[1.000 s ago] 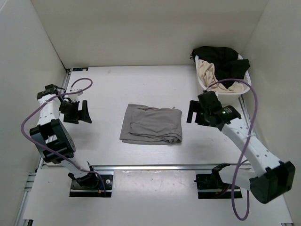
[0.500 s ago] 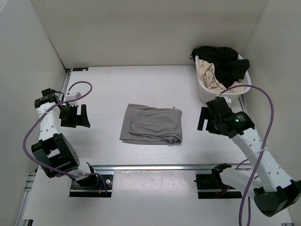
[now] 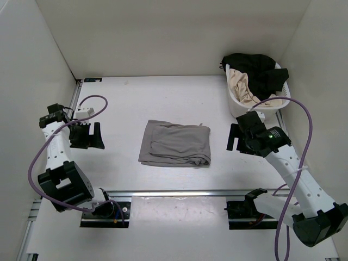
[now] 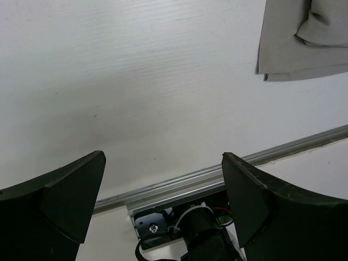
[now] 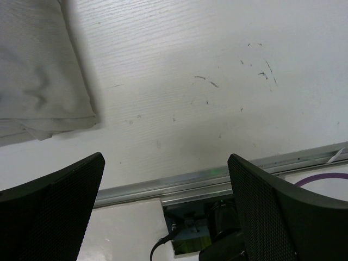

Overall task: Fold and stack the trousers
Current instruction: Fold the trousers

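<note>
Top external: trousers (image 3: 175, 143) lie folded; left gripper (image 3: 97, 136) and right gripper (image 3: 232, 138) gape empty, so back off without snagging cloth

The trousers (image 3: 175, 144) are plain grey, the table (image 3: 163, 98) white, the basket (image 3: 235, 102) white, the cables (image 3: 93, 97) purple.

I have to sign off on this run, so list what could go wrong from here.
1. The folded trousers show uneven layers at their near edge. Lifting from one side may undo the fold.
2. The purple cable of the right arm passes close to the basket, and a swing could snag it.
3. The right end effector is open beside the trousers and could drag them if it sweeps low.
</note>
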Motion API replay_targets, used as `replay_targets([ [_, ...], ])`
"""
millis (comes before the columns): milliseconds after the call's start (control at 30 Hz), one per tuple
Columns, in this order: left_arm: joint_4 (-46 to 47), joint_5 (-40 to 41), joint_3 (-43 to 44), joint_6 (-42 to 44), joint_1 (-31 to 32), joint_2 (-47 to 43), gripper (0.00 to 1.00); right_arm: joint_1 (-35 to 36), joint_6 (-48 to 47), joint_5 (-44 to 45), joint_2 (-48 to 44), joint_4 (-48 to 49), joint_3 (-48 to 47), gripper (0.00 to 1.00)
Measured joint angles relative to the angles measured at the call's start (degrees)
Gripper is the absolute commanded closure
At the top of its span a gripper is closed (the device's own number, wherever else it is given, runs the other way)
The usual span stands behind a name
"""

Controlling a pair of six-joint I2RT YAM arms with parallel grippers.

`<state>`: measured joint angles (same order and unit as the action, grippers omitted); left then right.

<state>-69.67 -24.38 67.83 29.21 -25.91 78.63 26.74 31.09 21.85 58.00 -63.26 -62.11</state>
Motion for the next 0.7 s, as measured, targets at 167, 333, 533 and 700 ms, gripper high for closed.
replay_targets([
  [167, -0.4, 0.0, -0.1, 0.1, 0.0, 0.0, 0.0, 0.0, 0.0, 0.0, 0.0, 0.2, 0.1, 0.01],
  [333, -0.6, 0.0, -0.1, 0.1, 0.0, 0.0, 0.0, 0.0, -0.3, 0.0, 0.0, 0.5, 0.3, 0.01],
  [533, -0.6, 0.0, -0.1, 0.1, 0.0, 0.0, 0.0, 0.0, -1.2, 0.1, -0.2, 0.8, 1.2, 0.01],
  [700, -0.6, 0.0, -0.1, 0.1, 0.0, -0.2, 0.0, 0.0, -1.7, 0.9, -0.3, 1.5, 1.3, 0.01],
])
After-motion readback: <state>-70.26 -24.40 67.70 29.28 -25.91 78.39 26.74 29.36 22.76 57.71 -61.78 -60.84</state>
